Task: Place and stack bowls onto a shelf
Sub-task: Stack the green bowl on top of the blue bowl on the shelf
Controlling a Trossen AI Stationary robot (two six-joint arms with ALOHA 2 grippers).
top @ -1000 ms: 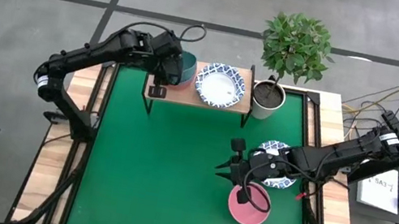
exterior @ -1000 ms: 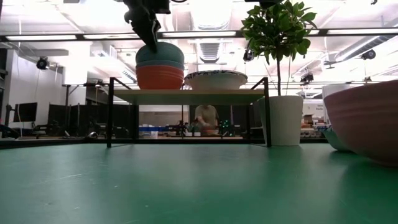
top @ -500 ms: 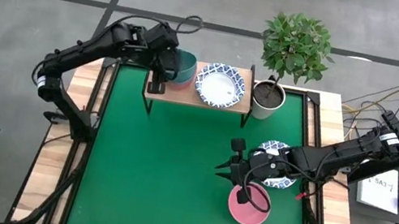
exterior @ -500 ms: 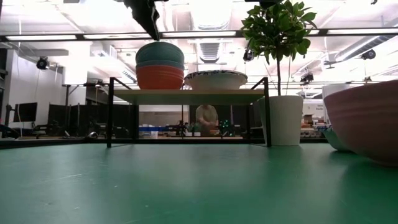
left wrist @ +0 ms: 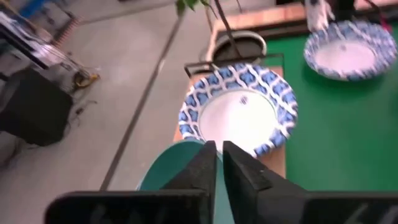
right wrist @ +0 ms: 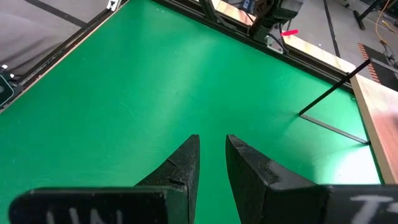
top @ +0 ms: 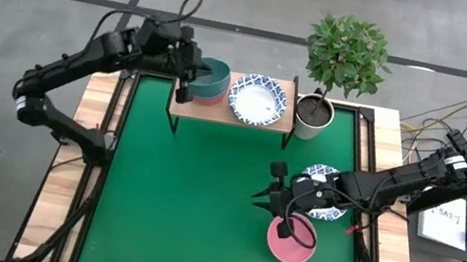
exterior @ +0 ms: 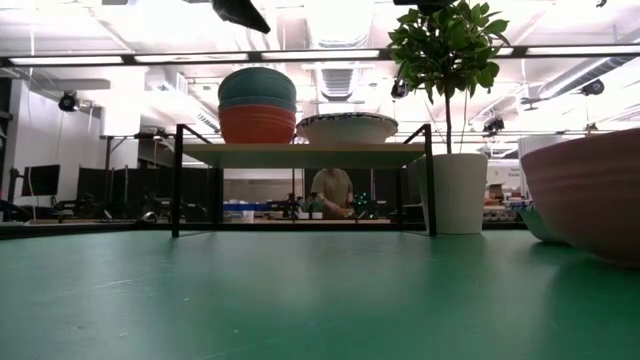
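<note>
The left gripper (left wrist: 216,163), fingers nearly together and empty, hangs just above the round dark teal bowl (top: 215,78) stacked on the light wooden shelf (top: 217,112). It should lift straight clear without nudging that stack.

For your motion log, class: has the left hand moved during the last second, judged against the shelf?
Yes. The left hand has pulled back off the teal bowl, toward the shelf's left end, and risen in the low view. Its fingers are nearly shut, empty.

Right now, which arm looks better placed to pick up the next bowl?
The right. Its claw hangs by the pink bowl and the patterned bowl, while the left claw is up at the shelf.
</note>
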